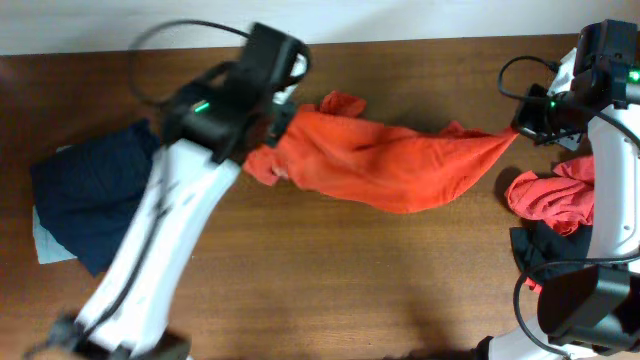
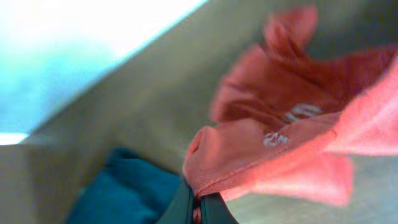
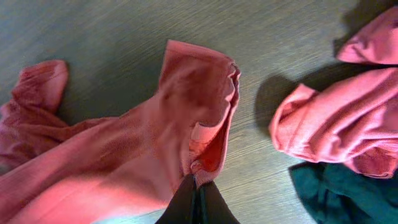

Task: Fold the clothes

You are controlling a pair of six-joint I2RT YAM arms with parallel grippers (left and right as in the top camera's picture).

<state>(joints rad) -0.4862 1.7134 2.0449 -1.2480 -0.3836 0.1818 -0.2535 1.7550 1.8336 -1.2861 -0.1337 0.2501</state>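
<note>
An orange-red T-shirt hangs stretched between my two grippers above the middle of the table. My left gripper is shut on its left end, where white lettering shows on the bunched cloth. At the right, my right gripper is shut on the shirt's other edge, with the fabric trailing down to the left. My left gripper's jaws and my right gripper's jaws pinch thin folds of the shirt.
A dark navy folded garment lies at the left over a pale grey-green piece. A second orange-red garment lies crumpled at the right with a black piece beneath it, beside the right arm's base.
</note>
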